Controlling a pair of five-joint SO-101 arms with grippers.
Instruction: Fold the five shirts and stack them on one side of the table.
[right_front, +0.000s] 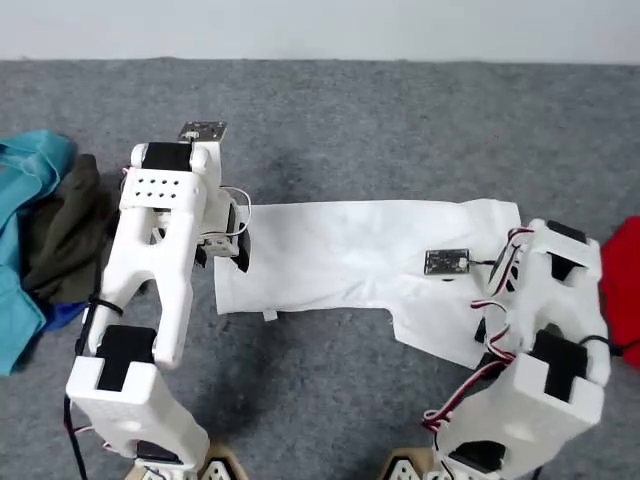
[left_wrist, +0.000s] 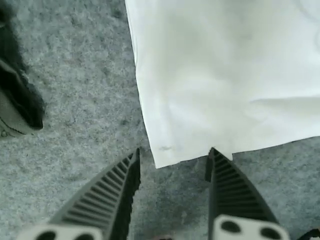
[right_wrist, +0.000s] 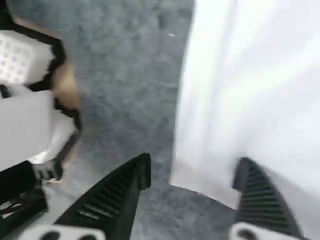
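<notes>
A white shirt (right_front: 350, 255) lies spread flat across the middle of the grey table. My left gripper (left_wrist: 174, 155) hovers open just above the shirt's corner (left_wrist: 162, 155) at its left end, one finger on each side of that corner, holding nothing. In the high view the left gripper (right_front: 228, 250) sits at the shirt's left edge. My right gripper (right_wrist: 195, 162) is open over the edge of the white shirt (right_wrist: 250, 90) at its near right end, its fingers straddling the hem. The right arm (right_front: 545, 300) covers that end of the shirt from above.
A pile of loose shirts lies at the table's left edge: a teal one (right_front: 25, 190), a dark olive one (right_front: 65, 230) and a bit of blue (right_front: 58, 315). A red shirt (right_front: 625, 270) shows at the right edge. The right arm's base (right_wrist: 30, 125) stands near the front.
</notes>
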